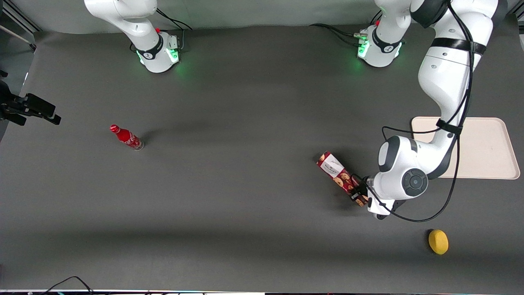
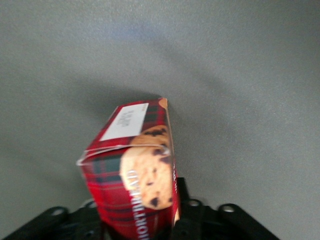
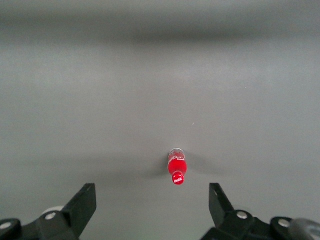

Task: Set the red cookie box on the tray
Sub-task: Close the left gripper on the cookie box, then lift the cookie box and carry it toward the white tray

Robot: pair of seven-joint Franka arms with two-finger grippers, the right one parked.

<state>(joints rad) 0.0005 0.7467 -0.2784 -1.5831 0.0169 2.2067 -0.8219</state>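
Note:
The red cookie box is a long dark-red carton printed with cookies, with a white label near its free end. My left gripper is shut on the end of the box nearer the front camera. In the left wrist view the box sticks out from between the jaws of the gripper, its labelled end clear of the table with a shadow under it. The cream-white tray lies flat toward the working arm's end of the table, partly covered by my arm. The box is beside the tray, not on it.
A yellow lemon lies nearer the front camera than the tray. A small red bottle stands toward the parked arm's end of the table; it also shows in the right wrist view. The table top is dark grey.

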